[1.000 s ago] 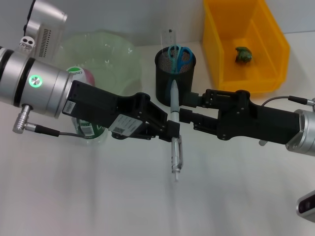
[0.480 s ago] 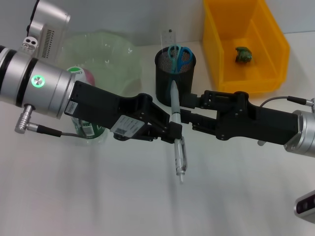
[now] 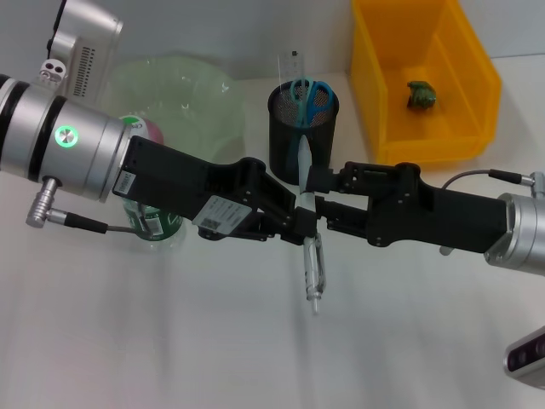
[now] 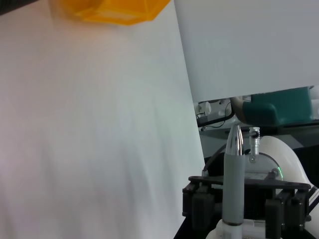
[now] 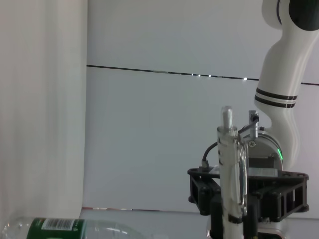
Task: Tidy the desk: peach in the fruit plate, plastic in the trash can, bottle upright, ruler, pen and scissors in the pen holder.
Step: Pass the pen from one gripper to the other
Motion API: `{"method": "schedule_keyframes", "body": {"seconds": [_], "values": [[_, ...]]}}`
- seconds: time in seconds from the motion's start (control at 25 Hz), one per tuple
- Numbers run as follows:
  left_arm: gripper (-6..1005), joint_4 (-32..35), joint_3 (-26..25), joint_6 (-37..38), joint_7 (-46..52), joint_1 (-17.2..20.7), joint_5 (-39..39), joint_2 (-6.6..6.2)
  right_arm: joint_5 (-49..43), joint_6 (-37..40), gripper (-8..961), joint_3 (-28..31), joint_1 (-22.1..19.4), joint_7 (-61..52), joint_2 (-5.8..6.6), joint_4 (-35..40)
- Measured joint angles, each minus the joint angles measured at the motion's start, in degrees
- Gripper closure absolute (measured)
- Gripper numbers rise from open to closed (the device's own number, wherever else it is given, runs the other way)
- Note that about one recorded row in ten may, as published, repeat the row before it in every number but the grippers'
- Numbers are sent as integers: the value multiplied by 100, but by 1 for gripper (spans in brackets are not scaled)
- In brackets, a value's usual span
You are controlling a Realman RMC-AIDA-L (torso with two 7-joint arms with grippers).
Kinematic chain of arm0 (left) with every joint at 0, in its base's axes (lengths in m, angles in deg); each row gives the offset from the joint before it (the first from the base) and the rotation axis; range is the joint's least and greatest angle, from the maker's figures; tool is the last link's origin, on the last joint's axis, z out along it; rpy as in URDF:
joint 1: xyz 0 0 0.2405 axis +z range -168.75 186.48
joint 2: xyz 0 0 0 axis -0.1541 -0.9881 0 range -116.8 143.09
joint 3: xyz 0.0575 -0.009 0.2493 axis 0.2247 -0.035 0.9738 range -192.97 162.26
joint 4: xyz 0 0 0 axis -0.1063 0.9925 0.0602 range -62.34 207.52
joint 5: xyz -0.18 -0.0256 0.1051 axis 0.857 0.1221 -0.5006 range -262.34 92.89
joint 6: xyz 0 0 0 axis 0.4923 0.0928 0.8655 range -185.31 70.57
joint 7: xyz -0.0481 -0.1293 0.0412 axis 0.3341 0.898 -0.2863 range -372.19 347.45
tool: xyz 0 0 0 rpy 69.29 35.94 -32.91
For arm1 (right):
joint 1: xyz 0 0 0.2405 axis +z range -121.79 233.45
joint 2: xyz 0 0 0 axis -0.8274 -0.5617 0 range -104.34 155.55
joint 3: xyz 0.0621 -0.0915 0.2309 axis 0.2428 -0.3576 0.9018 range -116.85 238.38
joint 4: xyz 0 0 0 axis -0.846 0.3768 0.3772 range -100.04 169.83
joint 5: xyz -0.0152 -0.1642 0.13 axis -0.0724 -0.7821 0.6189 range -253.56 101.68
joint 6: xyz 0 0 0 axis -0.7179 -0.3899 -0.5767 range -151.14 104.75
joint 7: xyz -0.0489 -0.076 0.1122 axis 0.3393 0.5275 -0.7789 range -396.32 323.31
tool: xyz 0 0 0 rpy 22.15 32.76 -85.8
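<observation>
White desk (image 3: 170, 341), pen (image 3: 310, 273) mid-shaft hidden.

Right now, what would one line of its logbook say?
pen held mid-air | left gripper on it, right gripper still open around it | pen holder just behind

The worktop (image 3: 153, 341) is white and matte, w/ even soft light and only faint shadows. Behind it, in head view, stands a pale grey wall (image 3: 196, 25). In the right wrist view a light panel wall (image 5: 149, 129) shows a thin dark seam w/ small bright glints. In the left wrist view, past the worktop edge, a teal object (image 4: 279, 107) and some cables are seen, approx. blurred.
</observation>
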Motion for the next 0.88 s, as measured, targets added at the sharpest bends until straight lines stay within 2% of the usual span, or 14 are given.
{"method": "schedule_keyframes", "body": {"seconds": [0.48, 0.72, 0.88], "values": [[868, -23, 4, -14, 0, -13, 1, -10, 12, -39, 509, -42, 68, -4, -1, 2], [868, -23, -17, -15, 0, -20, 11, -7, 7, -41, 668, -44, 103, -32, -1, -14], [867, -24, -22, -11, 0, -20, 16, -5, 3, -41, 664, -50, 137, -19, -1, -74]]}}
